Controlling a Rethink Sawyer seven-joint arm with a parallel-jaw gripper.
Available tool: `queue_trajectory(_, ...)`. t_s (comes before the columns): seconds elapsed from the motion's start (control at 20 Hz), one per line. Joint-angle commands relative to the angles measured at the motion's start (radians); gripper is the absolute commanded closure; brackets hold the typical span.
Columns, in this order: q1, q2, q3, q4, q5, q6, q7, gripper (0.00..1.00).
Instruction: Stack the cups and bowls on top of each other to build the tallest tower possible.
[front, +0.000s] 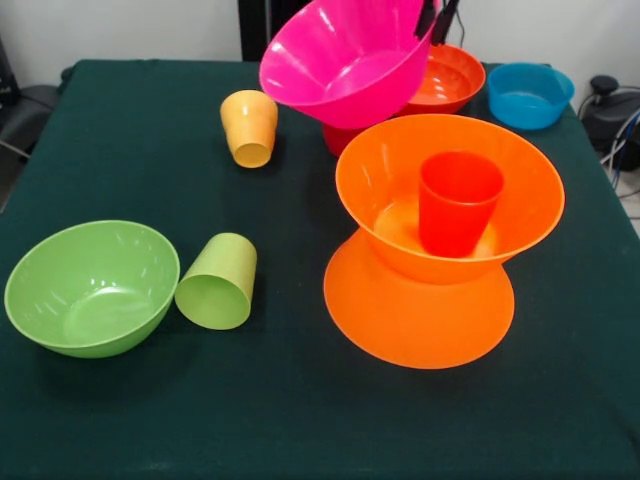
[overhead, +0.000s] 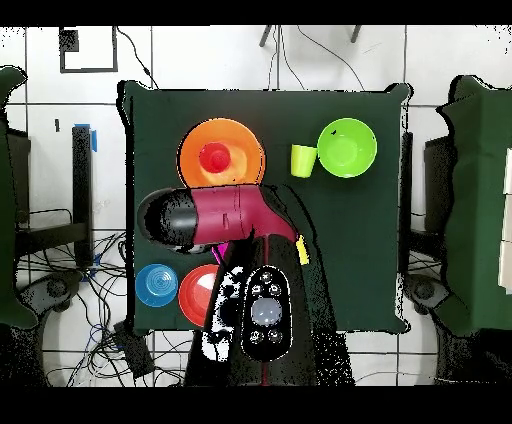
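My gripper (front: 433, 20) is shut on the rim of the large pink bowl (front: 345, 60) and holds it tilted in the air at the back. In front of it stand two large orange bowls (front: 450, 205): the lower one (front: 418, 320) is upside down and the upper one is upright on it. A red-orange cup (front: 458, 203) stands inside the upper bowl. In the overhead view the arm (overhead: 225, 215) hides the gripper and the pink bowl, beside the orange bowls (overhead: 222, 155) and red-orange cup (overhead: 213, 157).
A yellow-orange cup (front: 249, 127) sits at the back left. A lime green cup (front: 217, 282) lies on its side next to the lime green bowl (front: 92, 287). The round red-orange bowl (front: 450, 78) and blue bowl (front: 530, 95) are at the back right. A magenta-red cup (front: 338, 140) peeks out under the pink bowl.
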Motion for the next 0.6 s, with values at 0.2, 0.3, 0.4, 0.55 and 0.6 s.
queue_trajectory(0.2, 0.01, -0.014, 0.011, -0.03, 0.05, 0.033, 0.127, 1.0)
queue_trajectory(0.3, 0.01, -0.018, 0.01, -0.02, 0.054, 0.028, 0.121, 1.0)
queue_trajectory(0.4, 0.01, -0.024, 0.01, -0.022, 0.059, 0.038, 0.116, 1.0)
queue_trajectory(0.55, 0.001, -0.036, 0.014, -0.036, 0.069, 0.073, 0.098, 1.0)
queue_trajectory(0.6, -0.004, -0.041, 0.015, -0.037, 0.072, 0.082, 0.09, 1.0)
